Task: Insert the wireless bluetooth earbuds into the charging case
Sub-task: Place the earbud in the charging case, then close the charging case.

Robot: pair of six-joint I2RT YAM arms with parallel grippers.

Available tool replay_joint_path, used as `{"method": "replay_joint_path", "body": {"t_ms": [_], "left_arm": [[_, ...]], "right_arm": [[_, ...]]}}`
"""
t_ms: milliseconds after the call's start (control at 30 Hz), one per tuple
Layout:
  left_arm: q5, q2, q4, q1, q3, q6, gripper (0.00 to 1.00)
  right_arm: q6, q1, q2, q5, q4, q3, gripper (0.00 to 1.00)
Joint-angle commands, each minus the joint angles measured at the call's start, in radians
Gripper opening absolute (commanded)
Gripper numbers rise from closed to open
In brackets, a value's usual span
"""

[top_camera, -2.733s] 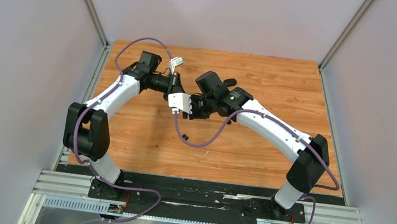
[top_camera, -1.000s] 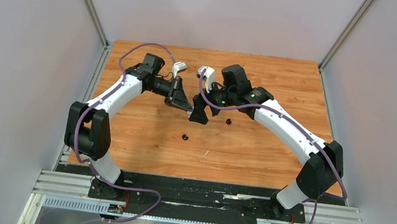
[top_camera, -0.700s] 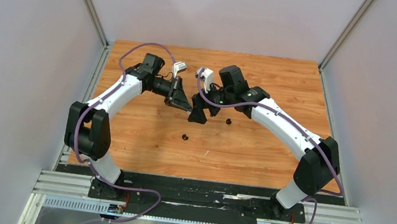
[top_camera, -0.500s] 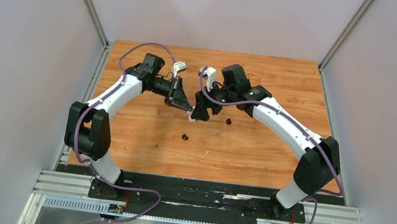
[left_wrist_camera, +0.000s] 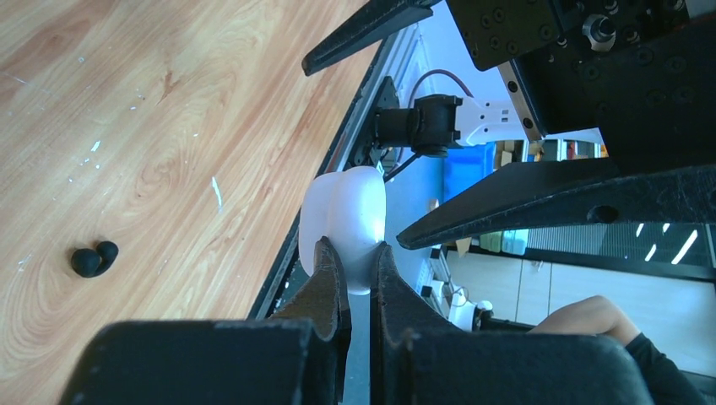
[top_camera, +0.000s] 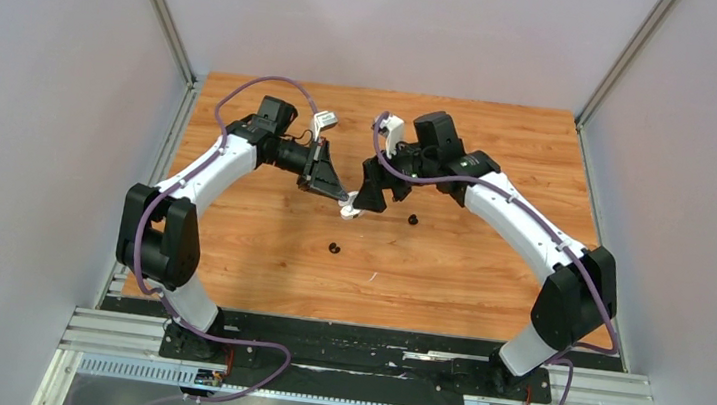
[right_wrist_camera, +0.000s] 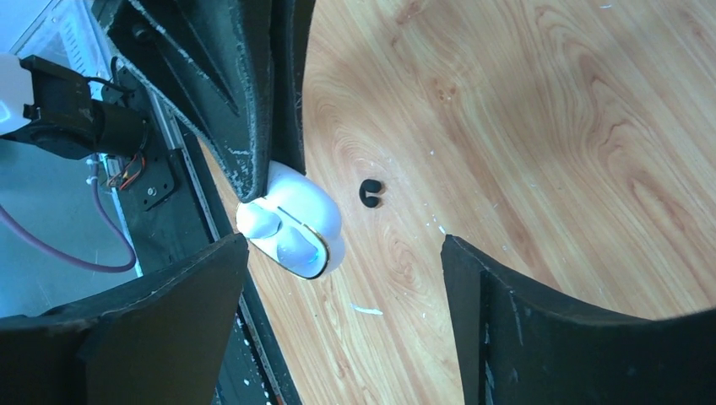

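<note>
My left gripper [top_camera: 341,198] is shut on the white charging case [top_camera: 351,209], held well above the table's middle. In the left wrist view the case [left_wrist_camera: 342,211] sticks out past the two pinching fingers [left_wrist_camera: 329,283]. From the right wrist the case [right_wrist_camera: 291,221] shows a gold-rimmed open face with two pale rounded shapes inside. My right gripper [top_camera: 373,194] hangs close to the case's right side, its jaws wide apart [right_wrist_camera: 344,246] and nothing between them. One black earbud [top_camera: 334,248] lies on the wood in front of the case, another [top_camera: 412,218] to its right. No white earbuds lie loose in view.
The wooden table [top_camera: 259,252] is fenced by grey walls left, right and behind. A small white fleck [top_camera: 373,277] lies near the front. The two arms' wrists nearly meet over the middle of the table.
My right gripper has drawn back up and to the right, uncovering the case it was over a second ago, and its jaws have opened wide. The left arm and both black earbuds have not moved.
</note>
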Motion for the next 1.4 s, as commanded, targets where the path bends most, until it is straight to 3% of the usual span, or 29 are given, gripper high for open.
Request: {"method": "replay_joint_path", "body": {"t_ms": [0,133,300,500,933,1200,1367], "left_arm": [[0.021,-0.036,0.006,-0.004,0.015,0.026,0.0],[0.017,-0.034,-0.012,-0.004,0.012,0.07,0.0],[0.092,-0.024,-0.01,-0.004,0.0,0.124,0.0],[0.213,-0.013,-0.015,-0.007,-0.005,0.163,0.0],[0.308,0.0,-0.066,-0.008,0.024,0.248,0.0],[0.29,-0.004,-0.103,-0.01,0.036,0.278,0.0],[0.271,-0.02,-0.116,-0.024,0.047,0.295,0.0]], "right_arm": [[0.001,-0.016,-0.052,-0.075,0.014,-0.01,0.86],[-0.062,-0.052,-0.09,-0.2,0.012,-0.053,0.88],[-0.307,-0.06,-0.145,-0.309,0.008,-0.148,0.87],[-0.337,-0.059,-0.105,-0.366,0.035,-0.16,0.82],[-0.149,-0.044,-0.043,-0.499,0.174,-0.113,0.46],[-0.033,-0.045,-0.038,-0.484,0.234,-0.135,0.01],[0.071,-0.049,-0.023,-0.474,0.283,-0.15,0.0]]}}
